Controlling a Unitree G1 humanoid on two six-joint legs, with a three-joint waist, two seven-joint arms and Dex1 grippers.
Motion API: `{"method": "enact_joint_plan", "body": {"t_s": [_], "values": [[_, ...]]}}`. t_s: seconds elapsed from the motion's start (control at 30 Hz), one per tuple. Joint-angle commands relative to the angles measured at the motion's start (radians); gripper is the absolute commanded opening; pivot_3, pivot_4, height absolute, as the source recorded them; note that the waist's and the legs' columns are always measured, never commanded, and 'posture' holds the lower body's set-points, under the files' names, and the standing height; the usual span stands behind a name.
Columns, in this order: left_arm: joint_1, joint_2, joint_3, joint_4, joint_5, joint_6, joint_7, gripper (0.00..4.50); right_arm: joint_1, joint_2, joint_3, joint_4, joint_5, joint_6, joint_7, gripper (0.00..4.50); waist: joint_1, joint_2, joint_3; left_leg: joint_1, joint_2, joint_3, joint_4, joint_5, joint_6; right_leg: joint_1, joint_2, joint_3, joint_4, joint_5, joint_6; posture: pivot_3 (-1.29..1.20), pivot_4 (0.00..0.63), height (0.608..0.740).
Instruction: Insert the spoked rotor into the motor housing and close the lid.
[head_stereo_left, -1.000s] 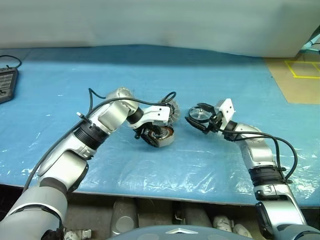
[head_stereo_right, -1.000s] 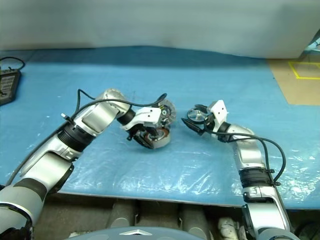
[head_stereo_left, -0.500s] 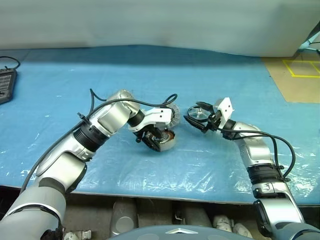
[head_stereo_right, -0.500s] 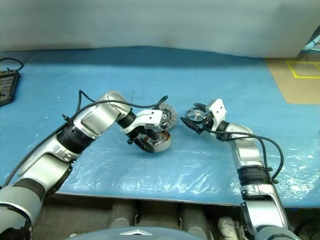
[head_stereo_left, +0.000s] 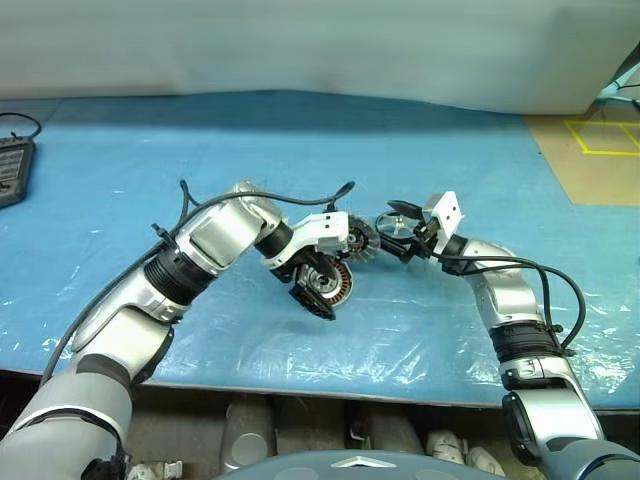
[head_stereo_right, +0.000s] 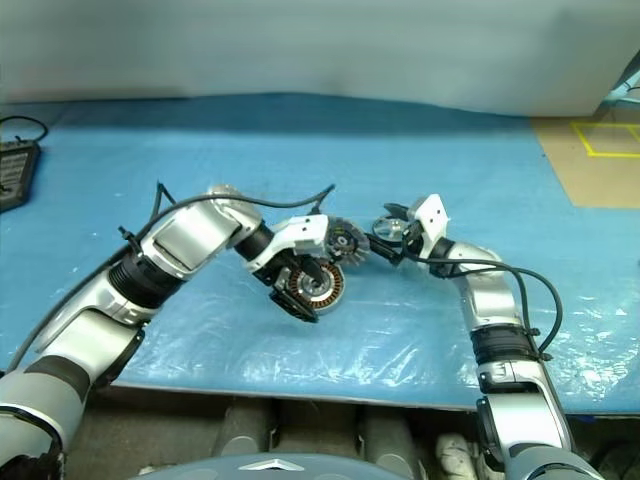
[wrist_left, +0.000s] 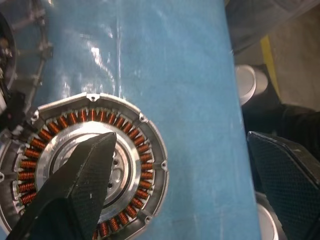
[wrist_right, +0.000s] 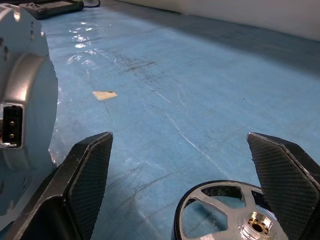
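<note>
The motor housing (head_stereo_left: 328, 283), a silver cup with a ring of copper windings, sits on the blue cover. My left gripper (wrist_left: 179, 136) hangs over it, open wide, with one finger (wrist_left: 80, 190) in front of the housing's pale centre and the other off to its side. The lid (head_stereo_left: 362, 240), a silver slotted disc, lies just behind the housing. The spoked rotor (wrist_right: 256, 226) lies flat on the cover between the fingers of my right gripper (wrist_right: 179, 135), which is open and well above the table. The rotor is closer to one finger.
The table wears a blue cover (head_stereo_left: 300, 140) under clear plastic sheet. A black device (head_stereo_left: 12, 170) with a cable lies at the far left edge. A tan surface with yellow tape (head_stereo_left: 595, 145) adjoins the table at the far right.
My left gripper's fingers have spread wide apart and let go of the motor housing, and the wrist has rolled and lifted a little. The right gripper stays by the rotor.
</note>
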Motion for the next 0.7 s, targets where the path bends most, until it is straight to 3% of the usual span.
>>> {"method": "enact_joint_plan", "body": {"t_s": [0.03,0.17,0.47,0.7], "values": [[-0.011,0.059,0.093,-0.107,-0.108,0.085,-0.002,4.41,-0.016,-0.007,-0.010,-0.008,0.011,-0.021,0.012,4.50,-0.002,0.000,0.000,0.000,0.000,0.000,0.000,0.000,0.000,0.000,0.000,0.000,0.000,0.000,0.000,0.00,0.150,0.740],[0.047,0.120,0.204,-0.121,-0.177,-0.005,0.020,4.41,-0.004,-0.012,-0.012,-0.017,0.010,-0.019,0.019,4.50,-0.010,0.001,0.000,0.000,0.000,0.000,0.000,0.000,0.000,0.000,0.000,0.000,0.000,0.000,0.000,0.00,0.150,0.740],[0.296,-0.013,0.566,-0.014,-0.244,-0.316,0.320,4.41,0.042,-0.028,0.000,-0.067,0.014,0.014,0.055,4.50,-0.024,0.002,-0.001,-0.001,0.000,-0.001,0.001,0.000,0.000,0.000,0.000,0.000,-0.001,0.000,0.000,0.00,0.150,0.740],[0.522,-0.077,0.620,-0.062,-0.244,-0.496,0.468,4.41,0.036,-0.028,0.027,-0.057,0.007,0.019,0.098,4.50,-0.024,0.002,-0.001,-0.001,0.001,-0.001,0.001,-0.001,0.002,0.000,0.001,-0.001,-0.001,0.000,0.000,0.00,0.150,0.740]]}}
